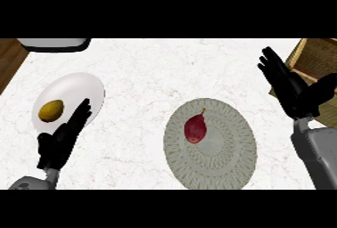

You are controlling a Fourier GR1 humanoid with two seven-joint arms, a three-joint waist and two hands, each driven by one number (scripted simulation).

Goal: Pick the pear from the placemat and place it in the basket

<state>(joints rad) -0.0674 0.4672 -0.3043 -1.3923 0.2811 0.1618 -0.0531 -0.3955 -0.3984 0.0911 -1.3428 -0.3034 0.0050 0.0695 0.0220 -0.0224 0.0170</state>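
Red pear [195, 127], grey swirl-patterned placemat [223, 153], white plate [76, 87]

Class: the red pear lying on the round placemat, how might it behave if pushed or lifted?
The pear lies on its side, rounded, so a push would probably roll it in a curve. Its smooth skin may slip. The woven placemat might slow it.

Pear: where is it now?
Head view, right of centre: the pear lies on the round placemat, between the white plate at left and the right hand.
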